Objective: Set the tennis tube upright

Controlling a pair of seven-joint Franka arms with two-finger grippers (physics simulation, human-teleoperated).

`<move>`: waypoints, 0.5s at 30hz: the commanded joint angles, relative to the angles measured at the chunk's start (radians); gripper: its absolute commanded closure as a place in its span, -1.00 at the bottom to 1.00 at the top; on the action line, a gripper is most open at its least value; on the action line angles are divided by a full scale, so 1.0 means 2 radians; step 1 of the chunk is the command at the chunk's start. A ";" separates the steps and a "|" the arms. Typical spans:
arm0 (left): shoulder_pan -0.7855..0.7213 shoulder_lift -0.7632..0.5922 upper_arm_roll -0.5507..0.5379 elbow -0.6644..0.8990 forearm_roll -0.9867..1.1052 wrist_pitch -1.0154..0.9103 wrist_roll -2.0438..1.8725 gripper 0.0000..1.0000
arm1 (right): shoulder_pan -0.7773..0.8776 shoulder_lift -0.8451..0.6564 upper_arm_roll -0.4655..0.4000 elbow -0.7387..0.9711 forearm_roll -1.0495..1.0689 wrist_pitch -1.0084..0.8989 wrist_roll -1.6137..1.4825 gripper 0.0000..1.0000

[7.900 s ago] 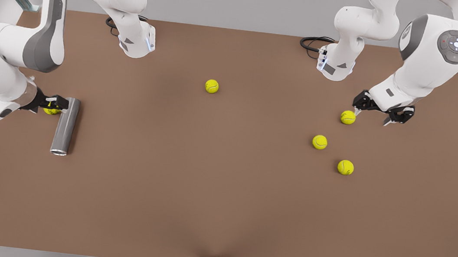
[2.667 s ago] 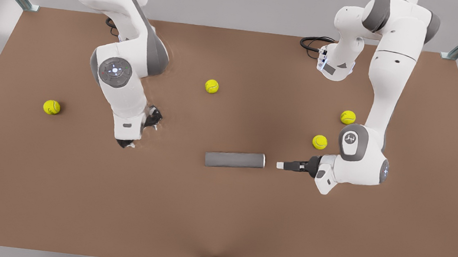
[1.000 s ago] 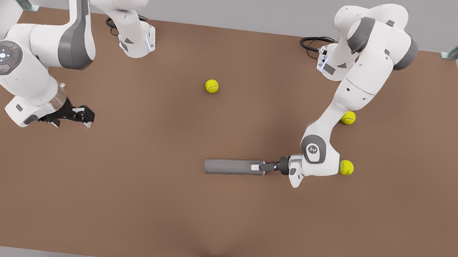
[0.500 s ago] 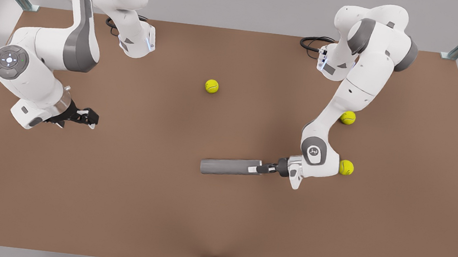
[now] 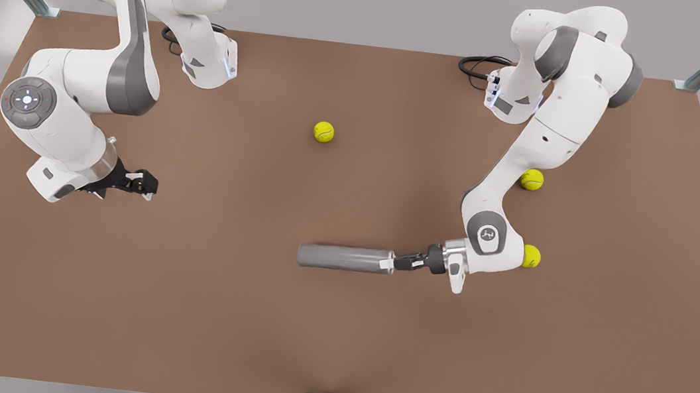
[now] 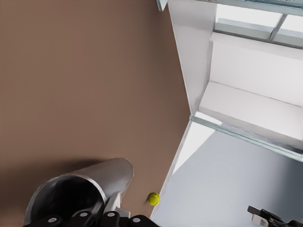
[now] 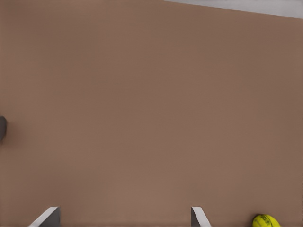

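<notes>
The tennis tube [image 5: 342,258] lies on its side on the brown table [image 5: 330,354], roughly mid-table, with its long axis running across the front view. In the left wrist view you see its hollow, silvery-rimmed end [image 6: 71,194] directly at the camera.

The left gripper [image 5: 392,263] sits at the tube's end toward the front view's right. Its fingers [image 6: 113,208] are closed on the tube's wall at the rim, one inside the mouth and one outside.

Note the open room: bare table surrounds the tube on both long sides and beyond its free end. The table's near edge is well apart from it.

Three tennis balls show on the table in the front view. One [image 5: 324,132] is on the tube's far side, and one [image 5: 531,256] is just behind the left arm's wrist. A third [image 5: 532,179] lies farther back, beside that arm.

The right gripper [image 5: 139,183] hovers well apart from the tube's free end. Its fingers [image 7: 47,216] are spread wide and hold nothing. A ball [image 7: 265,221] lies near one fingertip.

A small mark on the left arm's joint cap [image 5: 486,233] is too small to read.
</notes>
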 commanded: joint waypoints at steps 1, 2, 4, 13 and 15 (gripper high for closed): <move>0.001 0.000 0.000 0.000 -0.004 -0.001 -0.001 0.57 | -0.001 0.000 0.000 0.000 0.000 0.000 0.000 -1.00; 0.003 0.000 0.000 0.000 -0.003 -0.002 -0.005 0.57 | -0.001 0.000 0.000 0.000 -0.001 -0.001 0.000 -1.00; 0.005 -0.001 0.000 0.000 -0.002 -0.003 -0.006 0.57 | -0.001 0.000 0.000 0.000 -0.001 -0.001 0.000 -1.00; 0.012 -0.015 0.001 0.030 0.082 -0.012 -0.109 0.57 | 0.000 0.000 0.000 -0.005 -0.001 0.001 0.000 -1.00; 0.012 -0.015 0.001 0.041 0.113 -0.012 -0.140 0.57 | 0.000 0.000 0.000 -0.005 0.000 0.001 0.000 -1.00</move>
